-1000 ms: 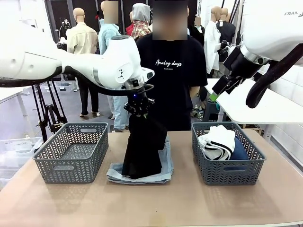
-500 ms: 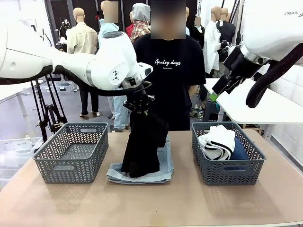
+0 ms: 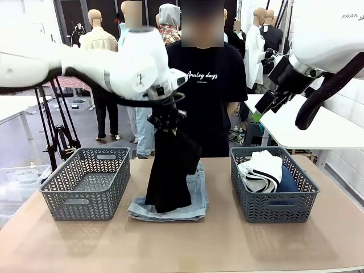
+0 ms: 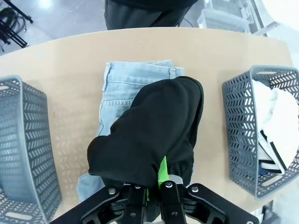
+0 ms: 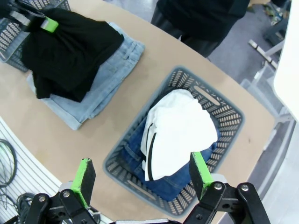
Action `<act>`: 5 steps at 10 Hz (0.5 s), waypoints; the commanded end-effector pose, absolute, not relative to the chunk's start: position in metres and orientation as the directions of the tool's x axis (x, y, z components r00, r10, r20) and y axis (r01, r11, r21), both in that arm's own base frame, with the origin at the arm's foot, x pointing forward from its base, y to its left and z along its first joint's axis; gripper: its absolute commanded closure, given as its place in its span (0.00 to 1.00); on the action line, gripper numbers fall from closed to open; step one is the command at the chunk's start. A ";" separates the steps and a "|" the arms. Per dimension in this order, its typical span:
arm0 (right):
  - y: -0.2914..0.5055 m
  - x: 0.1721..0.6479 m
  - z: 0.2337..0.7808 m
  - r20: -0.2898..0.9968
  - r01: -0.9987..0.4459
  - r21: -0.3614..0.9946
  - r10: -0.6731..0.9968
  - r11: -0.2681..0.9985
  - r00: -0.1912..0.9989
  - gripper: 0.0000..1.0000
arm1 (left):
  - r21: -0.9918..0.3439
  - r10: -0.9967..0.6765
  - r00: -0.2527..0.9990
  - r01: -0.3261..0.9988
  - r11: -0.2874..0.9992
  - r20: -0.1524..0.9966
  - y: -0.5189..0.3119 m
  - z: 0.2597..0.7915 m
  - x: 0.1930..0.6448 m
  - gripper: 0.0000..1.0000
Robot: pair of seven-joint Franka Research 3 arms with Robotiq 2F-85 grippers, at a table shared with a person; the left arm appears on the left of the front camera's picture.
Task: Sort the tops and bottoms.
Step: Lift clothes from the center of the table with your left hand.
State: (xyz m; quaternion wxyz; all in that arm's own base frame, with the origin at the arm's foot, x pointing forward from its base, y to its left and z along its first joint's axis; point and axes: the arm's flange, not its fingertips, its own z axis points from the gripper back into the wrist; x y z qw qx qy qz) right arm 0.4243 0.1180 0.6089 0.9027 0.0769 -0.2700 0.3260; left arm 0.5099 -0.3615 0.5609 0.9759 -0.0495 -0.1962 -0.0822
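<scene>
Shorts [image 3: 197,199] flat on table [image 3: 227,244]; black top [image 3: 170,176] hanging over them
left gripper [image 3: 169,126] pinches its upper edge; right gripper [image 5: 142,175] spread wide above basket [image 5: 205,93] holding white top [image 5: 177,126], dark jeans [image 5: 175,185]

The left gripper [image 4: 155,179] rises from the bottom edge, its jaws pinched together on a plain black soft garment [image 4: 154,126]; one green pad shows beside the cloth. The garment hangs above pale light-blue denim shorts [image 4: 124,88], which lie flat on the tan wooden counter [image 4: 70,60], and covers much of them. Left of the shorts stands a grey plastic lattice basket [image 4: 23,140]. Right of the shorts, a second grey lattice basket [image 4: 233,135] holds a white garment with thin black stripes [image 4: 280,121]. Beyond the shorts, a person in dark clothing [image 4: 140,11] stands at the counter's far edge.
</scene>
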 end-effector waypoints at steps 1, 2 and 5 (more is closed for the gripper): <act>0.117 0.424 0.606 0.537 -0.636 -0.029 0.548 0.771 0.641 0.00 | 0.023 -0.206 0.869 0.220 0.975 0.450 -0.366 0.613 0.492 1.00; 0.117 0.424 0.606 0.537 -0.636 -0.029 0.548 0.771 0.641 0.00 | 0.021 -0.202 0.856 0.219 0.976 0.477 -0.365 0.625 0.485 1.00; 0.117 0.424 0.606 0.537 -0.636 -0.029 0.548 0.771 0.641 0.00 | -0.038 -0.197 0.825 0.255 0.966 0.529 -0.365 0.639 0.465 1.00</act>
